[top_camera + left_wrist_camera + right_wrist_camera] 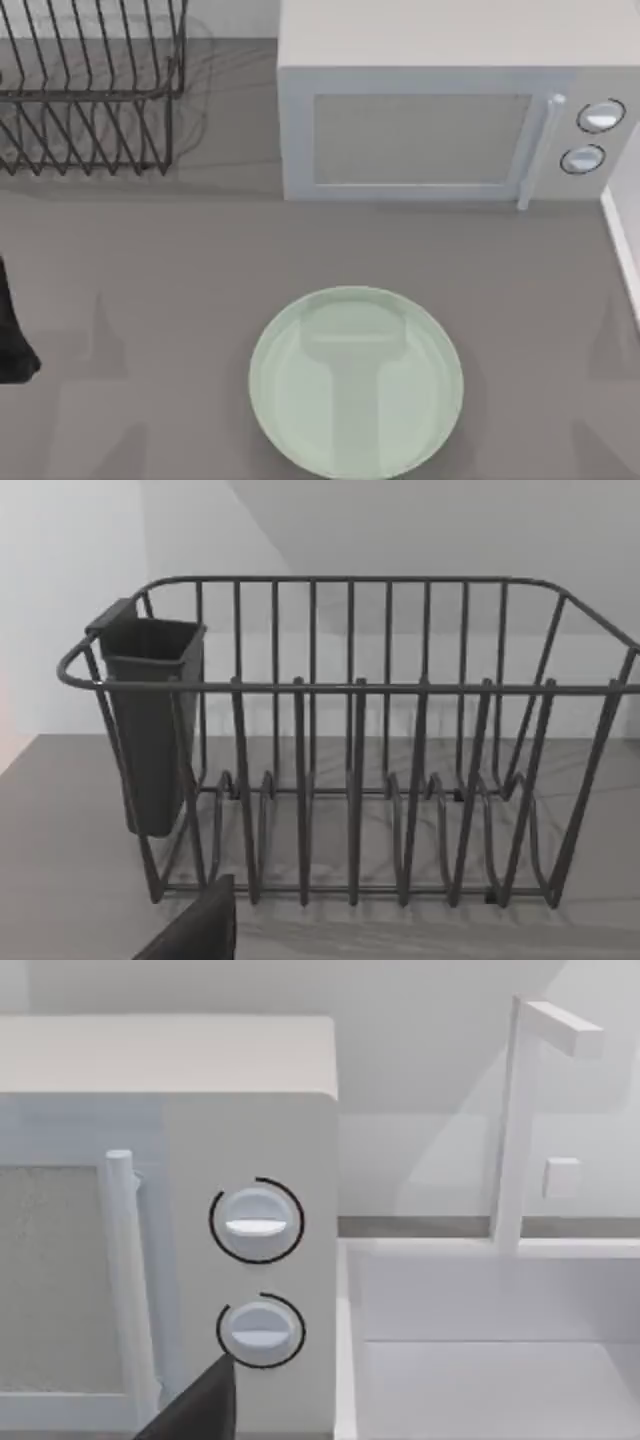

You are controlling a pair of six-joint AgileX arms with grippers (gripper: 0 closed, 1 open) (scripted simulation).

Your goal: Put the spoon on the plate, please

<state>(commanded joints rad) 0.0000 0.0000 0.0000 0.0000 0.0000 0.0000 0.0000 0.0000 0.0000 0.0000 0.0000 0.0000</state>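
Matte black left arm casing, angular edges.

Setting: rendered kitchen counter. Evidence: white microwave with door handle and two round dials at far centre-right; dark wire dish rack with cutlery cup at far left; pale green plate near centre; white sink with faucet right of microwave.

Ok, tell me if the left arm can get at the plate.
Probably yes: the plate lies open at front centre, and the rack and microwave stand well behind the path from the left arm.
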